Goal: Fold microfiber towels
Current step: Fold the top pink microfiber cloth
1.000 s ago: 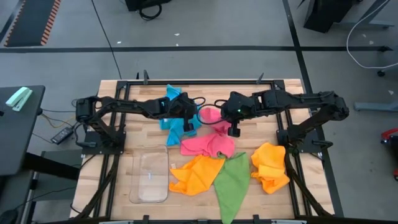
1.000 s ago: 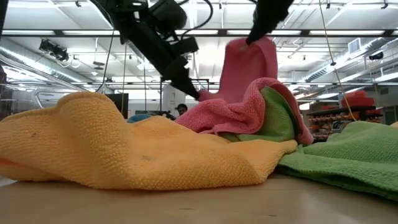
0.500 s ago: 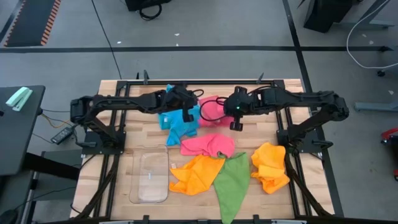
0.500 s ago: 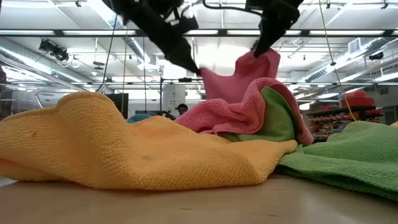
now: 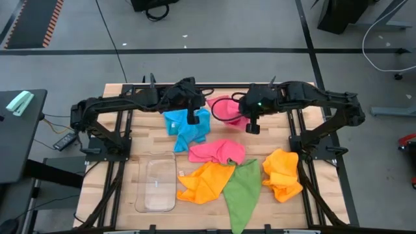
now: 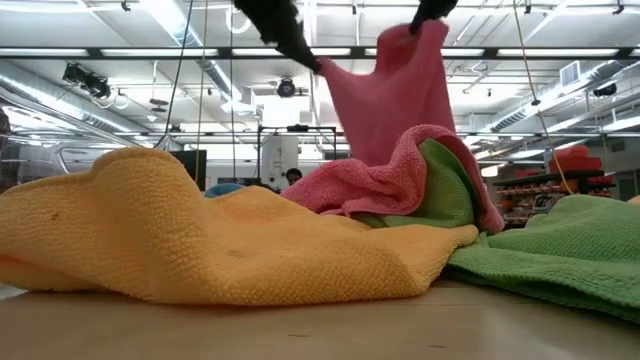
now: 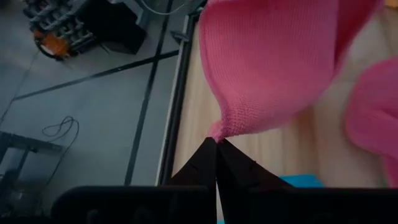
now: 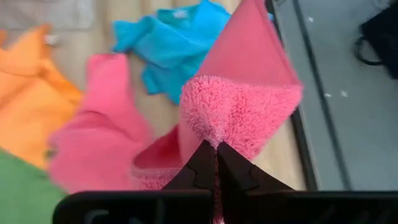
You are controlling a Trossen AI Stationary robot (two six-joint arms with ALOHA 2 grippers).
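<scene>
A pink microfiber towel (image 5: 225, 110) hangs between my two grippers above the far middle of the table. My left gripper (image 5: 205, 104) is shut on its left top corner and my right gripper (image 5: 242, 112) is shut on its right top corner. In the low view the towel (image 6: 385, 100) sags between the two holds, and its lower edge is hidden behind the pile. On the table lie a sky blue towel (image 5: 188, 128), a second pink towel (image 5: 218, 151), an orange towel (image 5: 201, 182), a green towel (image 5: 244, 188) and another orange towel (image 5: 281, 174). My left gripper pinches the pink towel's corner tip (image 7: 217, 129) between its two shut fingers, slanting down from the table's left. The cloth hangs away from the fingertips (image 7: 208, 163) in a slack curve. My right gripper pinches the towel's opposite top corner (image 8: 214, 134) between its shut fingers, slanting down from the table's right. The cloth is bunched at the fingertips (image 8: 205, 163) and hangs below them.
A clear plastic tray (image 5: 158, 185) lies near the front left of the table. The crumpled towels fill the near middle and right. Bare wood (image 5: 140, 140) shows at the left, between the tray and the blue towel.
Both grippers have gone up, staying shut, the left one rising more and rolling a little. The pink towel has been drawn up with them and now hangs higher, spread out between the two held corners.
</scene>
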